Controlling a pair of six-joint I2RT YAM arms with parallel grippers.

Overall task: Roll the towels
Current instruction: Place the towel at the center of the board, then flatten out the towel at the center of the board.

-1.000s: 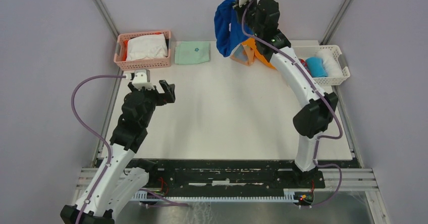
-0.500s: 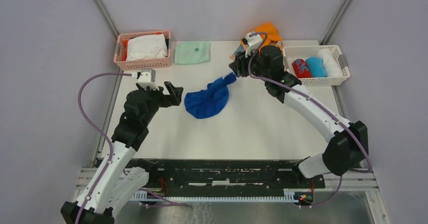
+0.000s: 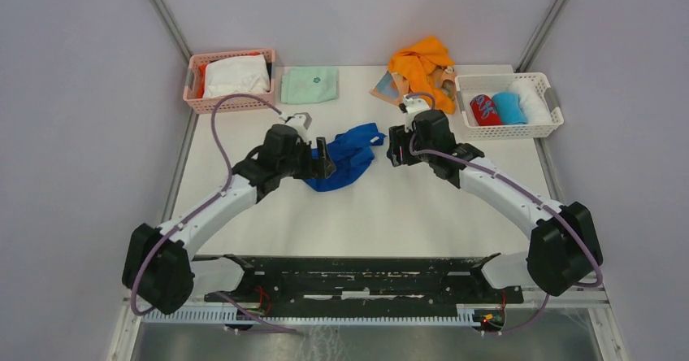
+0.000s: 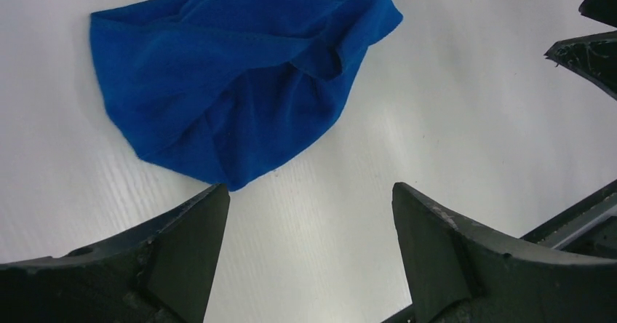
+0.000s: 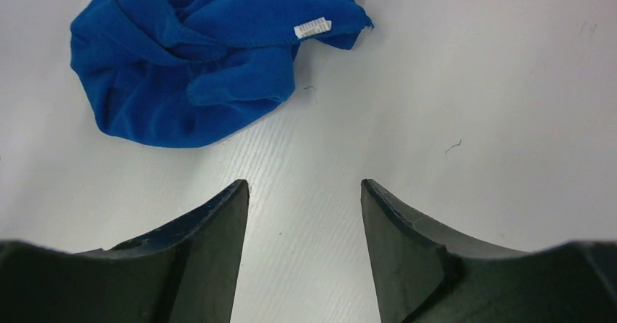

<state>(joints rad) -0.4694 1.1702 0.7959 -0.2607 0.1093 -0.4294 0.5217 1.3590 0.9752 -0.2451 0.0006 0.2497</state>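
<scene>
You have the blue towel (image 3: 348, 156) lying crumpled on the table (image 3: 366, 215), a little toward the far edge from the middle and squarely between your two grippers. Its long axis runs on a diagonal: a broad, rounded bunch at the near-left end leads to a folded flap that points toward the far right corner. Your left gripper (image 3: 327, 159) sits at the broad end, jaws spread wide with nothing between them. In the left wrist view the towel lies ahead and off to the left, its nearest fold just by the tip of the finger on that side. Your right gripper (image 3: 392, 148) stands just beside the flap, jaws also well apart and empty. In its own view the cloth lies ahead and to the left, with a white label (image 5: 313, 28) showing on a hem. The left looks the nearer of the two, right at the cloth's edge, while the right is a little clear of it. Since the towel is bunched and not flat, you will likely need to take an end with each arm and spread it along that diagonal before any rolling. The orange towel (image 3: 418, 60) and the peach towel (image 3: 382, 86) lie heaped at the far edge, beside the white basket (image 3: 500, 77).
</scene>
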